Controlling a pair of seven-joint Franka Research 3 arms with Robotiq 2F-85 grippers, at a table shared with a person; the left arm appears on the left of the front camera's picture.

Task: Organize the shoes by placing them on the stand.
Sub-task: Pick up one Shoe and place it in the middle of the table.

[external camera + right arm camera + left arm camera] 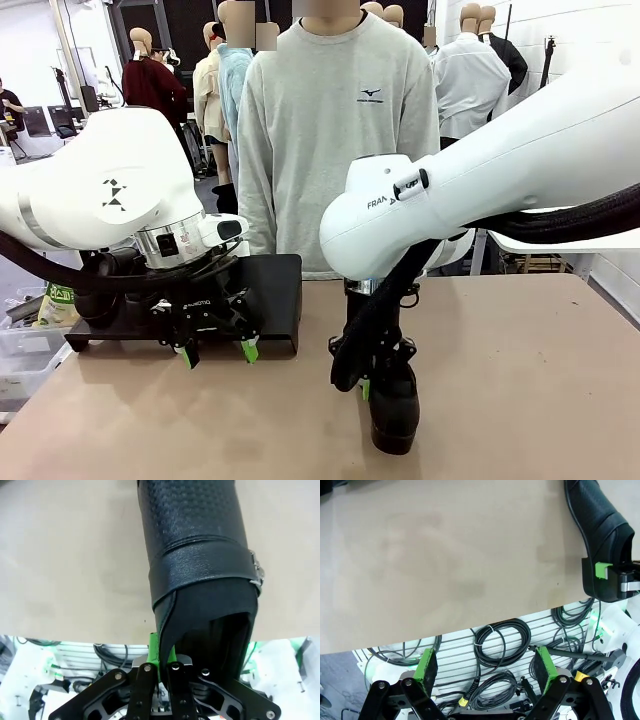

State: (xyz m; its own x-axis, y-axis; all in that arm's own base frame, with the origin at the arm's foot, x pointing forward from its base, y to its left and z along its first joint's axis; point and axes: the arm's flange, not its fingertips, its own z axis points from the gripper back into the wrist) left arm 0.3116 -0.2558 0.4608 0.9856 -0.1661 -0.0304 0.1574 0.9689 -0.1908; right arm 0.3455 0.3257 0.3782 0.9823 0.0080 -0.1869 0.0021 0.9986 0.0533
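- In the front view the left gripper (216, 352) hangs at lower left of centre, its green-padded fingers spread apart with nothing between them, just in front of the stand (270, 290).
- The stand, a low matte black riser, sits on the tan table (520, 380) at left of centre, its left part hidden behind the left arm.
- In the left wrist view the left gripper's green pads (426, 664) stand wide apart at the bottom of the frame, over the table edge and coiled black cables (500, 640) below it.
- The right gripper (368, 388) is at lower centre of the front view, clamped on the back rim of a black shoe (395, 405) that rests on the table.
- In the right wrist view the shoe (192, 550) runs up the middle of the frame, pebbled leather with a strap and metal buckle (257, 570); the right gripper (162, 655) pinches the collar wall at bottom centre.
- In the left wrist view the same shoe (595, 530) lies at upper right.
- A person in a grey sweatshirt (335, 140) stands behind the table, upper centre.
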